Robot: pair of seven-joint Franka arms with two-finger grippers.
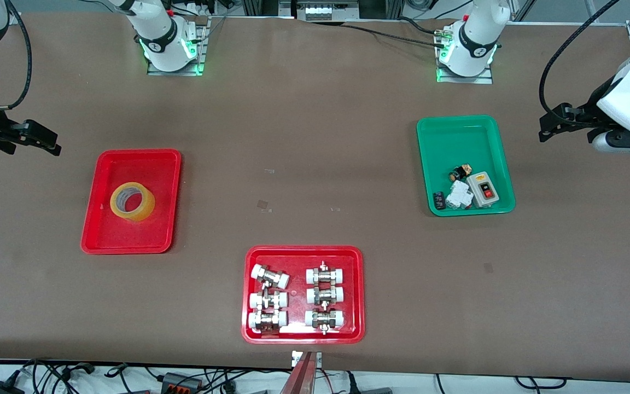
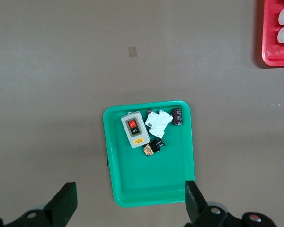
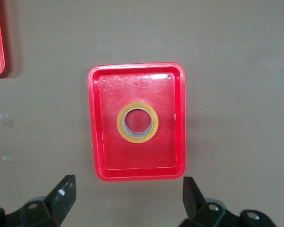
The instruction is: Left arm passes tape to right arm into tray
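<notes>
The tape (image 1: 132, 201), a yellowish roll with a hollow core, lies flat in the plain red tray (image 1: 157, 232) toward the right arm's end of the table. It also shows in the right wrist view (image 3: 137, 138), in the middle of the tray (image 3: 109, 158). My right gripper (image 1: 36, 138) is open and empty, up over the table beside that tray; its own view shows it (image 3: 128, 198) spread wide. My left gripper (image 1: 554, 128) is open and empty, up over the table at the left arm's end; its own view shows it (image 2: 130, 203) spread wide above the green tray.
A green tray (image 1: 457, 137) with a switch box and small electrical parts sits toward the left arm's end; it shows in the left wrist view (image 2: 146, 189). A red tray of metal fittings (image 1: 304, 251) sits nearest the front camera.
</notes>
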